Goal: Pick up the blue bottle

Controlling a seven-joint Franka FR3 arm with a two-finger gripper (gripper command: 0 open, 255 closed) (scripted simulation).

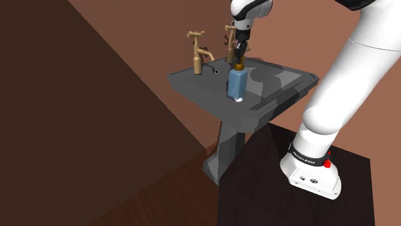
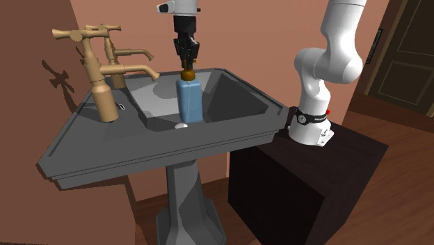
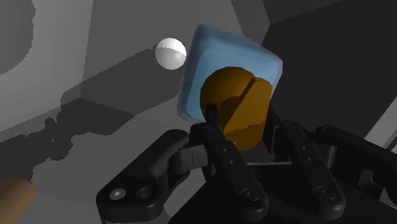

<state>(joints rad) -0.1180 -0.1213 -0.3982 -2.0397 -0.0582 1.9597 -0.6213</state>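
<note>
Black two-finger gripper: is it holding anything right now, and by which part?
Yes. The gripper is shut on the translucent blue rectangular bottle, its fingers clasping the round brown cap at the top from two sides.

A bottle (image 2: 188, 101) stands upright inside the bowl of a pedestal sink (image 2: 104, 149), just beside the drain plug (image 2: 182, 127). Two taps (image 2: 104, 76) stand side by side on the sink's rim along its wall edge, apart from the bottle. The gripper (image 2: 188, 61) is directly above the bottle, its fingers clasping the cap from either side. The stand (image 2: 306, 174) sits just beside the sink, on the side opposite the taps.
</note>
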